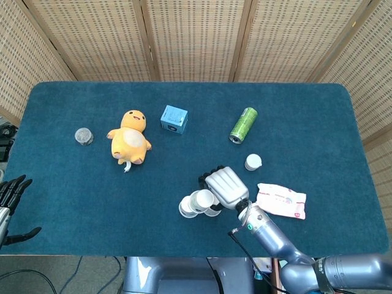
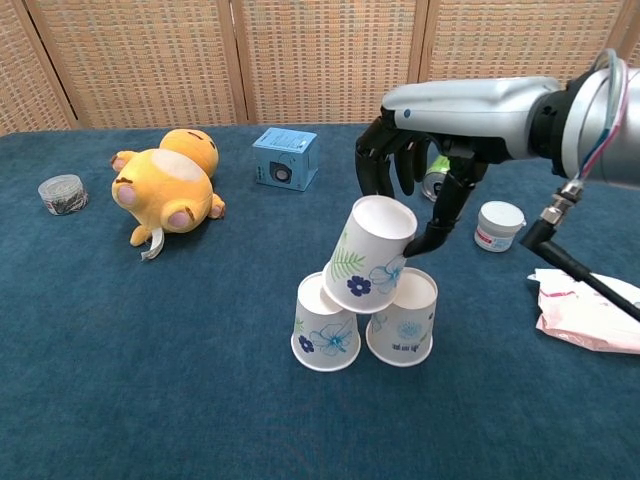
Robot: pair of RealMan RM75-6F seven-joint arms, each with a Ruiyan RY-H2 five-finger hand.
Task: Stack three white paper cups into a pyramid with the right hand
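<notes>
Two white paper cups with blue flowers [image 2: 325,335] [image 2: 402,318] stand upside down side by side on the blue table [image 2: 150,400]. A third cup [image 2: 368,255] lies tilted on top of them, its closed end facing up and to the right. My right hand [image 2: 415,170] holds this cup, thumb on its right side and fingers behind its upper end. In the head view the same hand [image 1: 225,187] covers part of the cup cluster [image 1: 197,203]. My left hand [image 1: 11,205] hangs off the table's left edge, fingers apart and holding nothing.
A yellow plush [image 1: 130,138], a blue box [image 1: 174,119] and a green can [image 1: 243,125] lie further back. A small white jar [image 1: 253,162] and a tissue packet [image 1: 280,200] sit right of the cups. A round tin [image 1: 84,136] is at far left.
</notes>
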